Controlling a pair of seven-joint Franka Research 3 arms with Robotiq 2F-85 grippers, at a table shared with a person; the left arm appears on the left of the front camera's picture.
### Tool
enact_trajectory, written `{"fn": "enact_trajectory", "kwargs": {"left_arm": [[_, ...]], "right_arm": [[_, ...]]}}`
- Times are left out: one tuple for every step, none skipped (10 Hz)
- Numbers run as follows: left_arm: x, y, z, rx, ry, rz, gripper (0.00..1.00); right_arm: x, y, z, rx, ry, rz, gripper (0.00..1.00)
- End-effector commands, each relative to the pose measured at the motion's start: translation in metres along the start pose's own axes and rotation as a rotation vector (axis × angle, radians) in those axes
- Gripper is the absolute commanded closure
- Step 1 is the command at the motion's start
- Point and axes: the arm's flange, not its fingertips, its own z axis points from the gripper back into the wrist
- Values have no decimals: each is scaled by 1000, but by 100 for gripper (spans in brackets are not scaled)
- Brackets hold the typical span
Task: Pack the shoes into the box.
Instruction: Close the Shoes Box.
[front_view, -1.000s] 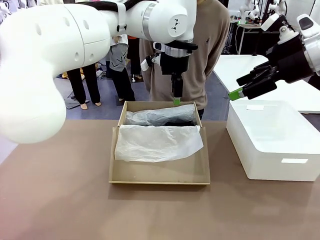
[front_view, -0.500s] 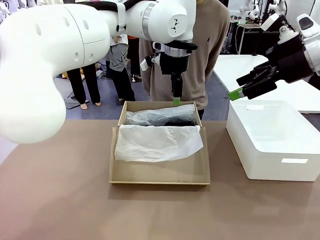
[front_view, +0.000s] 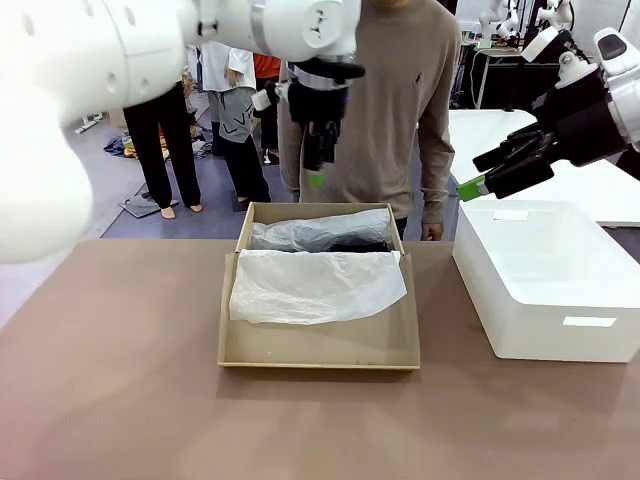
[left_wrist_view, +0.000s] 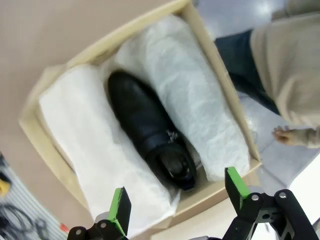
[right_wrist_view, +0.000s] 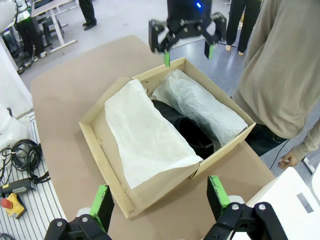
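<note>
Front view: tan cardboard shoebox (front_view: 320, 352) rests on brown bench (front_view: 110, 380).
Glossy black leather shoe (left_wrist_view: 145, 125) lies inside between white tissue paper (front_view: 315, 285) folds; left tool (front_view: 316, 178) and right tool (front_view: 477, 172) hang open, empty.

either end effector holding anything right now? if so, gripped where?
Nothing is held. The left end effector hangs open above the box, clear of the shoe; the right end effector is open in the air beside it.

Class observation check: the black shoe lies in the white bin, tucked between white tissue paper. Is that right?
No. The black shoe lies in the tan box, not the white bin; the left wrist view shows it. It is indeed tucked between white tissue paper.
</note>
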Motion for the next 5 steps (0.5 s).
{"fn": "enact_trajectory", "kwargs": {"left_arm": [[43,43,0,-71,59,-232,0],[64,51,7,-93,102,-357,0],[84,56,12,-107,139,-474,0],[103,60,15,-131,159,-599,0],[116,65,18,-157,179,-701,0]], "right_arm": [[0,-2,-1,12,-14,9,0],[0,-2,-1,12,-14,9,0],[0,-2,-1,12,-14,9,0],[0,-2,-1,12,-14,9,0],[0,-2,-1,12,-14,9,0]]}}
